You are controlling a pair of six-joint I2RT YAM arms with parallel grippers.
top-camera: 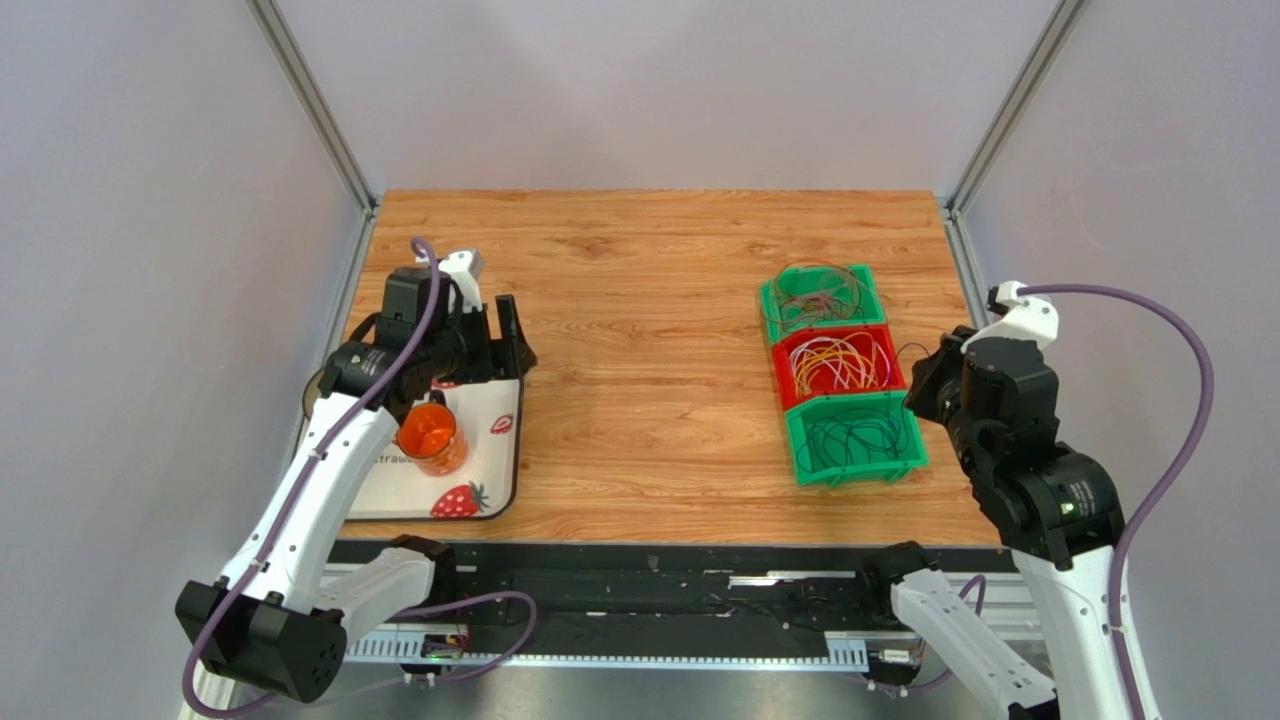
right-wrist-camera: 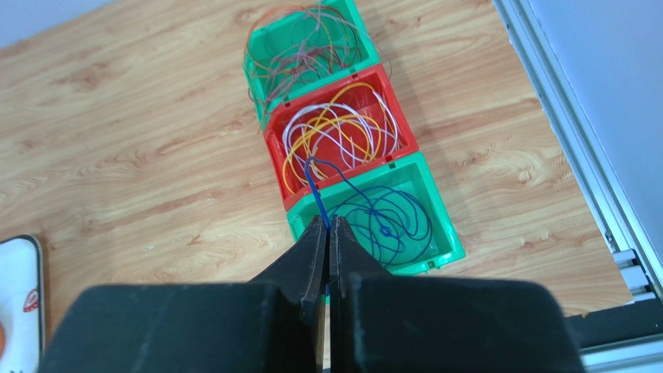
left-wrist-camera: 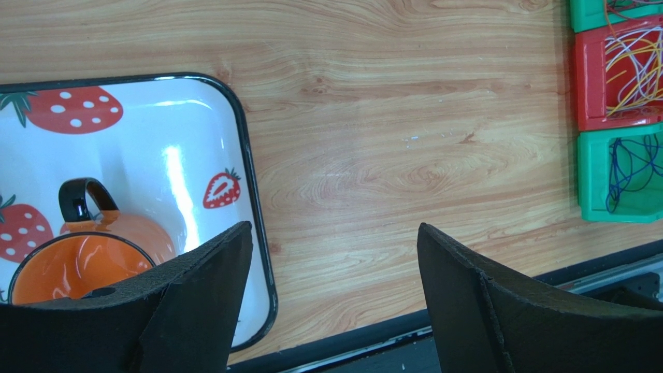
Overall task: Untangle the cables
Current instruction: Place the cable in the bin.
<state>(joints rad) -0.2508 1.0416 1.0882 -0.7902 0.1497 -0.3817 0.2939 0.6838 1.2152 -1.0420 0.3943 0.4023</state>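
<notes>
Two green bins (top-camera: 771, 308) (top-camera: 857, 473), one red bin (top-camera: 781, 369), one tray (top-camera: 489, 458), one mug (top-camera: 428, 435), two hands (left-wrist-camera: 335, 237) (right-wrist-camera: 327, 227)

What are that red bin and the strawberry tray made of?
Red bin: likely moulded plastic; even bright colour, thin stiff walls, faint sheen. Strawberry tray: glossy, perhaps enamelled metal or melamine; sharp white glare, printed berries, dark rim. Which one, the look leaves open.

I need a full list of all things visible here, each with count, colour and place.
wooden table: one, light brown, under everything
plastic bins: three, row at right; far green bin, red bin, near green bin
thin wire cables: many; purple-orange in far bin, white-yellow in red, blue in near
strawberry-print tray: one, white, black rim, left
orange mug: one, black handle, on tray
left claw: one, black, open, above tray edge
right claw: one, black, shut on blue cable
</notes>
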